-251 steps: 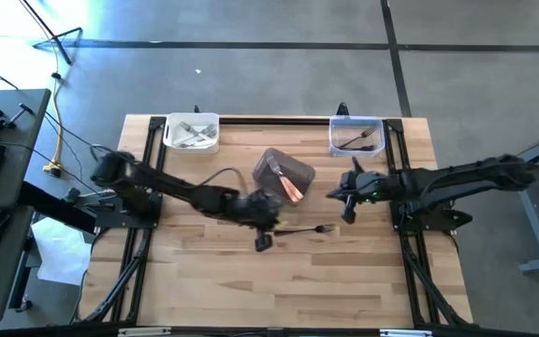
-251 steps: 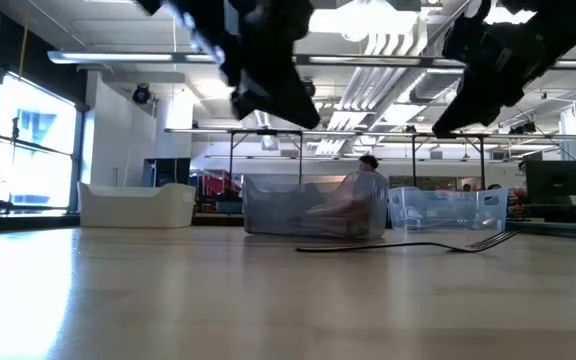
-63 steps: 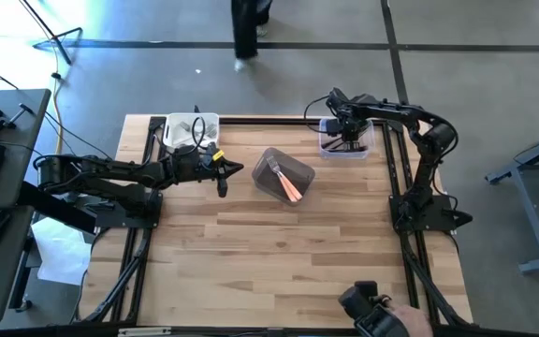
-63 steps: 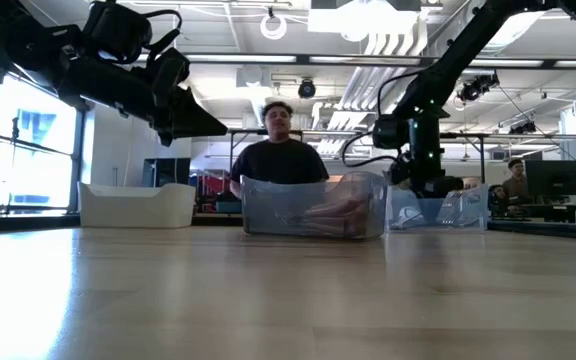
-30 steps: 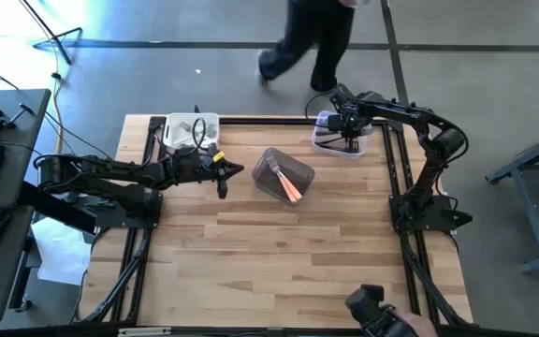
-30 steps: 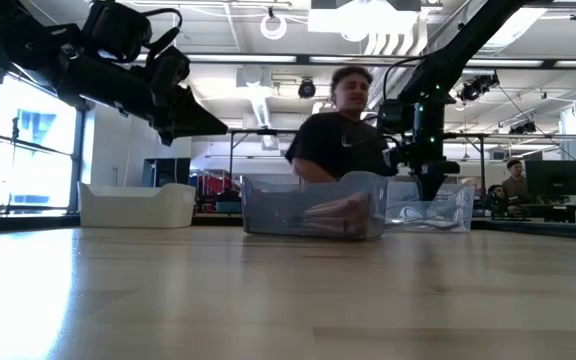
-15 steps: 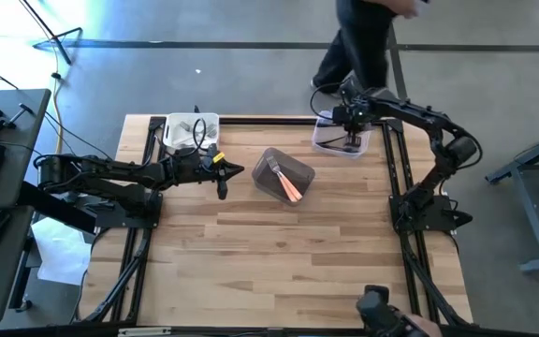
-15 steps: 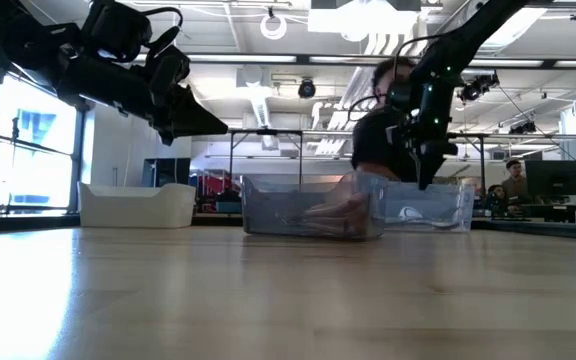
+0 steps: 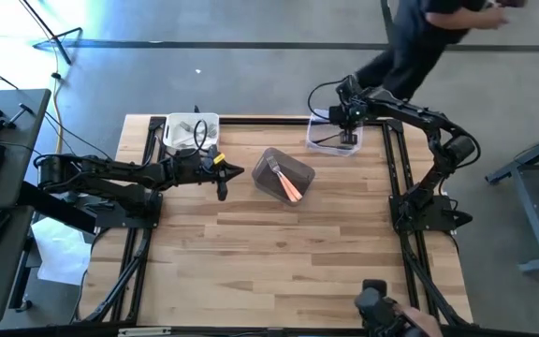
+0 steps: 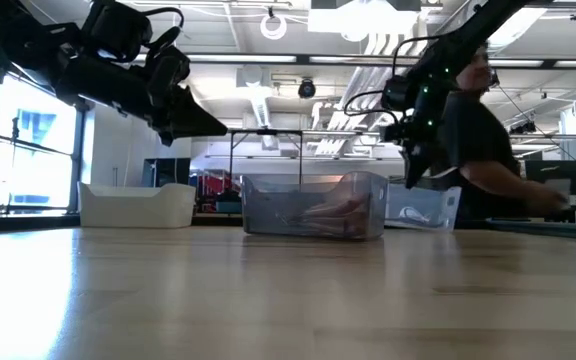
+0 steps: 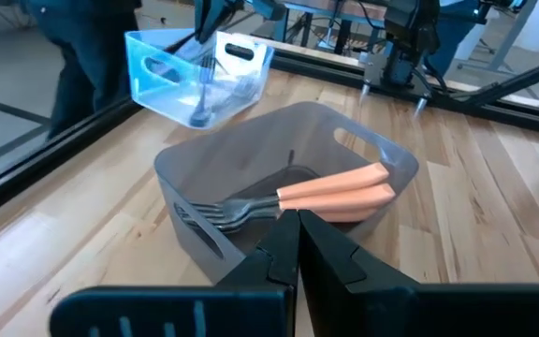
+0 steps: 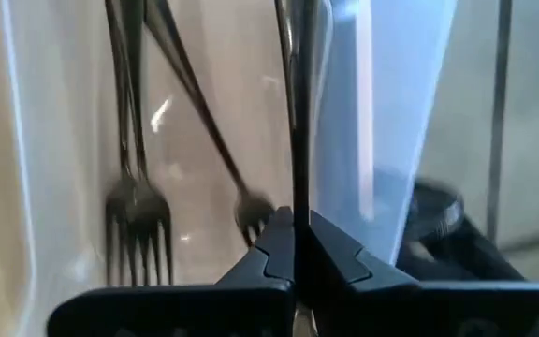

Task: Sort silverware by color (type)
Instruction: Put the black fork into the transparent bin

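A clear tub (image 9: 330, 140) with dark forks (image 12: 137, 220) inside is at the table's far right. It stands flat on the table, and my right gripper (image 9: 346, 120) is shut on a dark fork from above. The grey tub (image 9: 271, 184) at the table's middle holds two forks with orange handles (image 11: 330, 192) lying on its floor. A white tub (image 9: 172, 131) at the far left holds light forks. My left gripper (image 9: 237, 171) is shut and holds nothing. It hangs above the table just left of the grey tub, pointing at it. My right gripper pinches a dark fork at the clear tub's rim, slanting down from above. The fork's thin dark handle (image 12: 293, 112) runs on from between the fingers. The tub stands level on the table.
A person (image 9: 429, 37) walks just beyond the table's far right corner. A dark object (image 9: 377, 309) shows at the near edge. Black frame rails (image 9: 396, 178) run along both sides of the table. Bare wood (image 9: 279, 253) fills the near half.
My right gripper has come down and moved toward the table's far side, staying shut. The clear tub has slid left, staying flat on the table. The person behind the table has walked toward the right.
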You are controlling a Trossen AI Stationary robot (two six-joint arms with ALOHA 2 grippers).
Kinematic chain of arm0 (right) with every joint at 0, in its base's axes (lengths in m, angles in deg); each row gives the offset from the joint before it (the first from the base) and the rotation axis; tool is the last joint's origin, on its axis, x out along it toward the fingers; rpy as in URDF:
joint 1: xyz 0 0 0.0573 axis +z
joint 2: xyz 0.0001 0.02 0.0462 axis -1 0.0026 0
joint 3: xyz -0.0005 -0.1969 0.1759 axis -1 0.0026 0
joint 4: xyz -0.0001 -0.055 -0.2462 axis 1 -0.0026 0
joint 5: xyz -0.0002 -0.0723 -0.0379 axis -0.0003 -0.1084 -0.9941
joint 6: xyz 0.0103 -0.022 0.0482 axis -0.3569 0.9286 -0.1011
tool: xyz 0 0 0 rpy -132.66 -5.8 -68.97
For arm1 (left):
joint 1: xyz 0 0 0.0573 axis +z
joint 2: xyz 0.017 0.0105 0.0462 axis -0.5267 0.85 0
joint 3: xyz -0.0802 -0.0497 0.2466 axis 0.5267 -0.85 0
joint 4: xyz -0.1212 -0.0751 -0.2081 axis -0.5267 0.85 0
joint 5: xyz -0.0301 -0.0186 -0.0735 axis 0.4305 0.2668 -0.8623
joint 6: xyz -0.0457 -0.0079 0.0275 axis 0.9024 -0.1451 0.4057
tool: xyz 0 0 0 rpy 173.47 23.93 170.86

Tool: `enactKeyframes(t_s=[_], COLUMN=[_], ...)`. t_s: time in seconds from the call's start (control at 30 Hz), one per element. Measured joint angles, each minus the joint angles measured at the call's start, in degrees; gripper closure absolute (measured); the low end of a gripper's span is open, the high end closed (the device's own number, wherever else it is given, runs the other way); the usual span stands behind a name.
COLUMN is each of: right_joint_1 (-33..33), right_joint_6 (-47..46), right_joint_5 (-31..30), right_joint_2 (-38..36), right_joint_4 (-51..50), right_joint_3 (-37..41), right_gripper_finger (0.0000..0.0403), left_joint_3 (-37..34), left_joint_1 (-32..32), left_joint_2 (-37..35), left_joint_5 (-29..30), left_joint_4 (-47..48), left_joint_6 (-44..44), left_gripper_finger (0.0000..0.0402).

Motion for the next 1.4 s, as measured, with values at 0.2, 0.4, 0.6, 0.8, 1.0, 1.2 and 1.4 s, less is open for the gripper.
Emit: enactKeyframes(t_s=[0.2, 0.4, 0.6, 0.8, 1.0, 1.2, 1.4], right_joint_1=[-1.1, -0.2, 0.8, 1.9, 1.9, 2.4, 2.3], right_joint_6=[-3.4, -3.3, 0.9, 5.6, 6.6, 10.1, 13.8], right_joint_5=[-5.9, -5.1, -2.1, -1.5, 1.9, 3.5, 3.3], right_joint_2=[0.0, -0.1, -0.5, -0.5, 0.8, 2.5, 5.3], right_joint_4=[-5.2, -6.6, -3.8, -1.6, -0.5, 2.9, 4.5], right_joint_3=[0.0, 0.0, 0.0, 0.0, 0.0, 0.0, 0.0], right_gripper_finger=[0.0402, 0.0402, 0.0402, 0.0402, 0.0402, 0.0402, 0.0402], left_joint_3=[0.0, 0.0, 0.0, 0.0, 0.0, 0.0, 0.0], left_joint_1=[-0.1, -0.1, -0.1, -0.1, -0.1, -0.1, -0.1], left_joint_2=[0.0, 0.0, 0.0, 0.0, 0.0, 0.0, 0.0], left_joint_5=[0.0, 0.0, 0.0, 0.0, 0.0, 0.1, 0.2], left_joint_4=[0.3, 0.2, 0.2, 0.2, 0.3, 0.3, 0.2], left_joint_6=[0.0, 0.3, 0.4, 0.4, 0.4, 0.4, 0.4], left_gripper_finger=[0.0401, 0.0401, 0.0401, 0.0401, 0.0401, 0.0401, 0.0401])
